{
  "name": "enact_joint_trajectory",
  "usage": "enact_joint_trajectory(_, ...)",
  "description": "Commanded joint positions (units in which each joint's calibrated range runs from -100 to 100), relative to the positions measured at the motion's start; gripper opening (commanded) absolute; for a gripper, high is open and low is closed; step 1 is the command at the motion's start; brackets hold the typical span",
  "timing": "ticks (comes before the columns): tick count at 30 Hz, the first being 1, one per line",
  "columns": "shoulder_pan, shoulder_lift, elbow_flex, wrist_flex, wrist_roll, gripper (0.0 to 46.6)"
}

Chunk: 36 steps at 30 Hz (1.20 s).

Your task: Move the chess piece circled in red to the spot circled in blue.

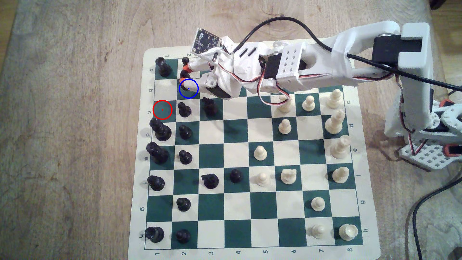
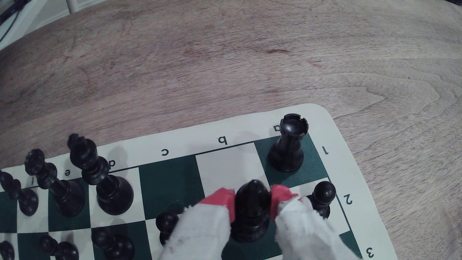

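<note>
Exterior view: we saw the white arm (image 1: 287, 65) reach across the chessboard (image 1: 250, 150) toward the far corner at the exterior view's left. The tool (image 1: 184, 74) hovered at the upper edge of the blue-ringed green square (image 1: 188, 88), with its red-tipped fingers (image 1: 185, 67) either side of the black bishop (image 1: 185, 74). The bishop sat at the top edge of the blue ring, partly hidden by the tool. The red-ringed green square (image 1: 162, 109) lay diagonally adjacent, one file nearer the camera and at the board's left edge, and carried no piece. A black pawn (image 1: 185, 60) stood just beyond the tool, and a black rook (image 1: 162, 67) occupied the corner square beside it.

Wrist view: we saw the tool (image 2: 252, 200) closed on the bishop (image 2: 252, 212), its red pads (image 2: 221, 200) pressing the piece below its rounded head from both sides. The bishop stood upright over a green square; we could not tell whether its base touched the board. The rook (image 2: 287, 145) stood well apart in the corner, and the pawn (image 2: 322, 197) just beside one white-wrapped finger. The wooden bench (image 2: 225, 62) extended beyond the board.
</note>
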<state>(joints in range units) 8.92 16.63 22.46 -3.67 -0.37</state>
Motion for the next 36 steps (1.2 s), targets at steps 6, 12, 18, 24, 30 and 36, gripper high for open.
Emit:
enact_joint_trajectory(6,0.7,2.0,-5.6,0.5,0.2,0.3)
enact_joint_trajectory(12,0.6,2.6,-6.6,0.5,0.2,0.3)
enact_joint_trajectory(18,0.6,3.5,-7.8,0.5,0.2,0.3)
enact_joint_trajectory(24,0.6,4.8,-9.2,0.5,0.3,0.3)
enact_joint_trajectory(30,0.5,5.4,-9.9,0.7,0.3,1.1)
enact_joint_trajectory(36,0.7,4.3,-9.6,1.2,0.5,14.3)
